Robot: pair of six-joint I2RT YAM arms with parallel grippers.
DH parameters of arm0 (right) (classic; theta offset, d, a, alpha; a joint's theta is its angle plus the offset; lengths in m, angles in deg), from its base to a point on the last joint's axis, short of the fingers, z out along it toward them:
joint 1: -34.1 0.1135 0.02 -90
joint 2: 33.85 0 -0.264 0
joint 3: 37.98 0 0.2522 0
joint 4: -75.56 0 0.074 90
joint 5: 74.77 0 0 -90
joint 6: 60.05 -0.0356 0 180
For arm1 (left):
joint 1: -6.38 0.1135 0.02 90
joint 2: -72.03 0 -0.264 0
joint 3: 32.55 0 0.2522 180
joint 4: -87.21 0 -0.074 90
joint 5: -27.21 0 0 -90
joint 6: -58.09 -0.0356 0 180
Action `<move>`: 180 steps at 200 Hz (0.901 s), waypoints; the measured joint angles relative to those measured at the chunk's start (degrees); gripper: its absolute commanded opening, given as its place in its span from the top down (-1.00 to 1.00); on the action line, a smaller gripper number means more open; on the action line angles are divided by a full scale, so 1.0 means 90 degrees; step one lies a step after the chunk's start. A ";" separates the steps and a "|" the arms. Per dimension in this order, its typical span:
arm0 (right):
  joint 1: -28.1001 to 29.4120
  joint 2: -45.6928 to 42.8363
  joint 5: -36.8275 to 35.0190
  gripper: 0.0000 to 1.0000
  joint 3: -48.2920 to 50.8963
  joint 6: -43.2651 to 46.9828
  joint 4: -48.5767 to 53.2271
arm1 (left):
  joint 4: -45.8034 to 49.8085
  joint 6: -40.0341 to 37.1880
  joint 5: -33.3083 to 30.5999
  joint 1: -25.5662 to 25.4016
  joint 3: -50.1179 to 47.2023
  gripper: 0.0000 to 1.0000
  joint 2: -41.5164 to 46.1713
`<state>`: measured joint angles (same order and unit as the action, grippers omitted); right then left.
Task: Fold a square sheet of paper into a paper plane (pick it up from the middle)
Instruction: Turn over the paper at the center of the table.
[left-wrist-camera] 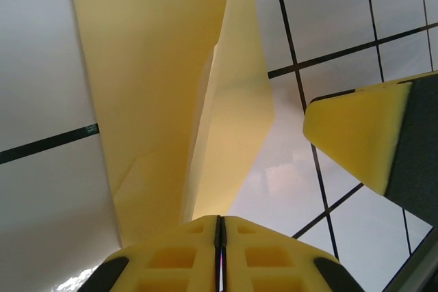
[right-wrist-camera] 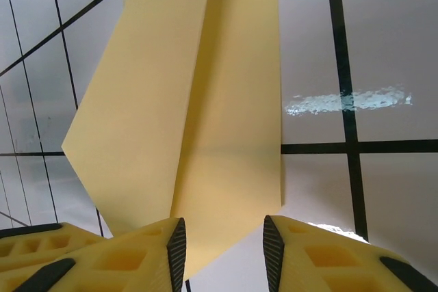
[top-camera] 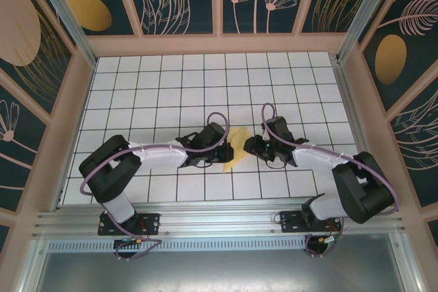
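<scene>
The square sheet of paper [top-camera: 237,146] is pale yellow and folded into a narrow, creased shape; it lies on the white grid table between my two grippers. My left gripper [top-camera: 223,150] is at its left edge. In the left wrist view its jaws [left-wrist-camera: 220,222] are pressed together where the folded paper [left-wrist-camera: 171,87] runs down into them, one flap standing up. My right gripper [top-camera: 256,147] is just right of the paper. Its fingers [right-wrist-camera: 222,251] stand apart, with the near end of the paper [right-wrist-camera: 205,121] lying on the table between and beyond them, not pinched.
One yellow finger of the right gripper [left-wrist-camera: 369,135] shows close beside the paper in the left wrist view. The table [top-camera: 171,87] is walled by a wooden frame [top-camera: 219,44], with a metal rail [top-camera: 219,223] along the near edge by the arm bases.
</scene>
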<state>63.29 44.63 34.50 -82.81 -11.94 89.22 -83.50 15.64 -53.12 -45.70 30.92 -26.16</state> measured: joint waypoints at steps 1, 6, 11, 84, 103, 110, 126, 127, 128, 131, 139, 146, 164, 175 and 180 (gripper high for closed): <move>0.0000 0.0000 -0.0002 0.20 0.0000 0.0000 0.0000 | -0.0002 0.0000 0.0000 0.0000 0.0005 0.83 -0.0010; 0.0000 0.0000 -0.0017 0.20 0.0000 -0.0027 -0.0002 | -0.0002 -0.0002 -0.0002 0.0002 0.0029 0.83 -0.0070; 0.0000 0.0000 -0.0022 0.19 0.0002 -0.0036 -0.0002 | -0.0005 -0.0002 -0.0005 0.0002 0.0049 0.84 -0.0121; 0.0000 0.0211 -0.0012 0.15 0.0165 -0.0228 -0.0291 | 0.0000 -0.0080 -0.0078 0.0002 0.0262 0.92 -0.0593; 0.0000 0.0340 0.0005 0.14 0.0165 -0.0236 -0.0379 | -0.0002 -0.0095 -0.0083 0.0002 0.0260 0.92 -0.0595; 0.0000 0.0389 0.0015 0.14 0.0165 -0.0238 -0.0413 | -0.0002 -0.0095 -0.0083 0.0002 0.0255 0.93 -0.0595; 0.0000 0.0471 0.0027 0.14 0.0163 -0.0243 -0.0469 | -0.0017 -0.0095 -0.0080 0.0002 0.0211 0.92 -0.0595; 0.0000 0.0471 0.0027 0.15 0.0163 -0.0243 -0.0471 | -0.0017 -0.0095 -0.0080 0.0002 0.0209 0.92 -0.0595; 0.0000 0.0471 0.0027 0.14 0.0163 -0.0243 -0.0471 | -0.0019 -0.0092 -0.0080 0.0002 0.0204 0.92 -0.0595; 0.0000 0.0471 0.0027 0.14 0.0163 -0.0245 -0.0474 | -0.0029 -0.0092 -0.0080 0.0002 0.0185 0.92 -0.0595; 0.0000 0.0471 0.0022 0.14 0.0163 -0.0265 -0.0491 | -0.0058 -0.0092 -0.0078 0.0002 0.0141 0.91 -0.0595; 0.0000 0.0471 0.0022 0.14 0.0163 -0.0294 -0.0495 | -0.0087 -0.0092 -0.0078 0.0002 0.0104 0.90 -0.0595; 0.0000 0.0478 0.0029 0.15 0.0168 -0.0386 -0.0539 | -0.0243 -0.0090 -0.0073 0.0002 0.0002 0.89 -0.0590; 0.0000 0.0503 0.0034 0.16 0.0175 -0.0432 -0.0583 | -0.0325 -0.0087 -0.0053 0.0002 -0.0041 0.89 -0.0585; 0.0000 0.0510 0.0041 0.16 0.0175 -0.0440 -0.0590 | -0.0357 -0.0080 -0.0044 0.0002 -0.0061 0.89 -0.0583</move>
<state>63.29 49.22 34.87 -81.24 -15.90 83.91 -86.71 14.92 -53.52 -45.67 30.38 -31.41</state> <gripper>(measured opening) 0.426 0.059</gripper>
